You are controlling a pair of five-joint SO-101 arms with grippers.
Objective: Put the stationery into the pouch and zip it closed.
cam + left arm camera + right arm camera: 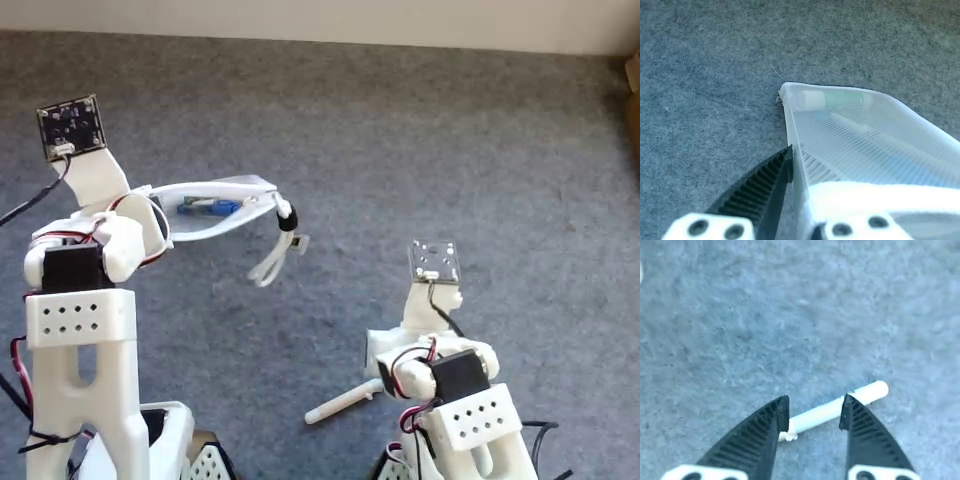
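A translucent white pouch (225,205) lies out from the left arm, with a blue item (205,207) showing through it. My left gripper (794,161) is shut on the pouch (860,145) at one edge, its black ribbed finger (760,187) outside the wall. The pouch's black zip pull (286,222) and white strap loop (268,264) hang at its far end. A white pen (345,403) lies on the grey carpet by the right arm. My right gripper (813,410) is open just over the pen (832,409), one finger to each side, not touching it.
Grey carpet (450,140) covers the whole floor, with wide free room beyond and to the right of the arms. The two white arm bases (80,400) stand at the near edge. A pale wall strip runs along the far side.
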